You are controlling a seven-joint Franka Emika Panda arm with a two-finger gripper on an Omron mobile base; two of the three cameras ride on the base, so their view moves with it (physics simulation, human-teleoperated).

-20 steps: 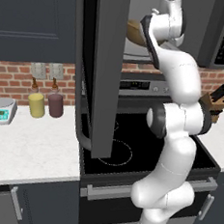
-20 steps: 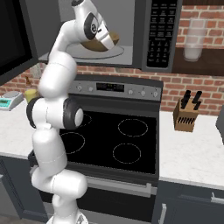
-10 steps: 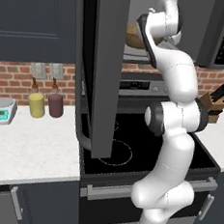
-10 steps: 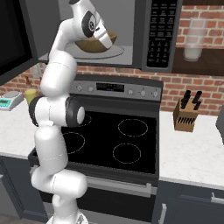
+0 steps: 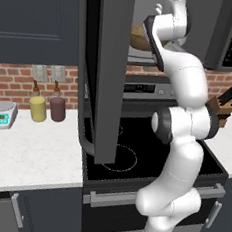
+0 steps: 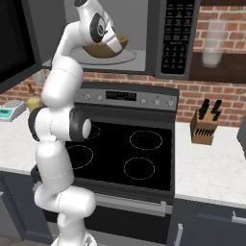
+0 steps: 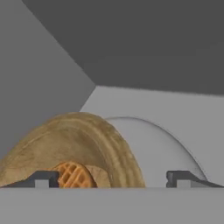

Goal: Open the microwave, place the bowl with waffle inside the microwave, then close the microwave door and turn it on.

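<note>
The microwave (image 6: 154, 38) hangs over the stove, and the microwave door (image 5: 109, 77) is swung wide open to the left. The brown wooden bowl (image 6: 102, 49) sits on the glass turntable (image 6: 126, 58) inside, with the waffle (image 7: 72, 175) in it. My gripper (image 6: 114, 43) is inside the cavity at the bowl's rim. In the hand view its fingertips (image 7: 41, 178) stand wide apart, one over the bowl (image 7: 87, 140) and the other over the turntable (image 7: 162, 148). The gripper (image 7: 113, 179) is open and holds nothing. From the left base view the bowl (image 5: 138, 38) shows past the door's edge.
The black stove top (image 6: 139, 153) lies below the microwave. A yellow jar (image 5: 38, 108), a maroon jar (image 5: 57, 108) and a small scale (image 5: 0, 115) stand on the left counter. A knife block (image 6: 204, 127) stands on the right counter. The keypad strip (image 6: 172, 33) is right of the cavity.
The gripper's jaws have spread apart and let go of the bowl. The bowl now rests on the turntable. The arm has hardly moved.
</note>
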